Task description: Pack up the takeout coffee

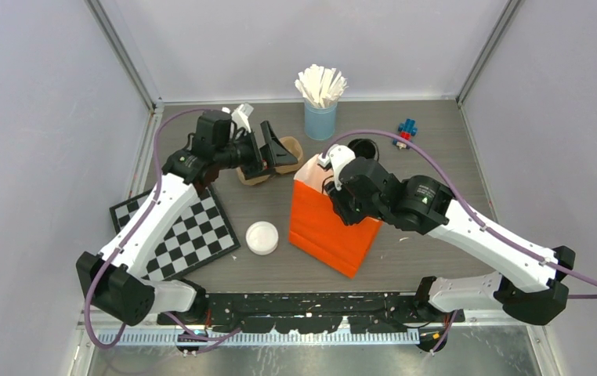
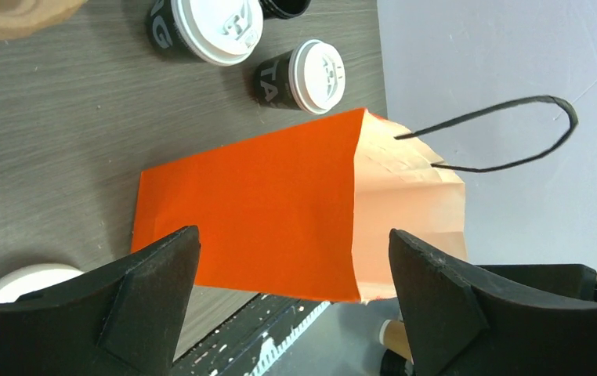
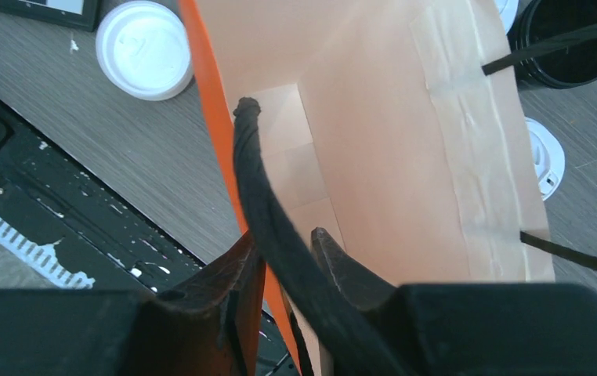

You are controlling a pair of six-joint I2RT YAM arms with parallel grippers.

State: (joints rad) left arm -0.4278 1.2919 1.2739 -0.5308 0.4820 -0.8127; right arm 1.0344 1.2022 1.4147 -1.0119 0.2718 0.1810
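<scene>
Two takeout coffee cups, black with white sip lids [image 2: 209,27] [image 2: 303,76], stand on the table beyond the upright orange paper bag [image 1: 334,227]. My left gripper [image 2: 291,235] is open, held apart from the bag's side [image 2: 256,219] with nothing between its fingers. It hangs over a brown cardboard piece [image 1: 280,160]. My right gripper [image 3: 284,239] is at the bag's rim, one finger outside the orange wall and one inside. The wall and the black cord handle [image 3: 264,188] are pinched between them. The bag's pale inside [image 3: 374,157] shows nothing in it.
A lidless black cup [image 1: 363,147] stands behind the bag. A loose white lid [image 1: 262,237] lies left of it. A checkerboard [image 1: 174,231] lies at the left, a light-blue cup of white stirrers [image 1: 320,117] at the back, and a small blue-and-red toy [image 1: 407,131] at the back right.
</scene>
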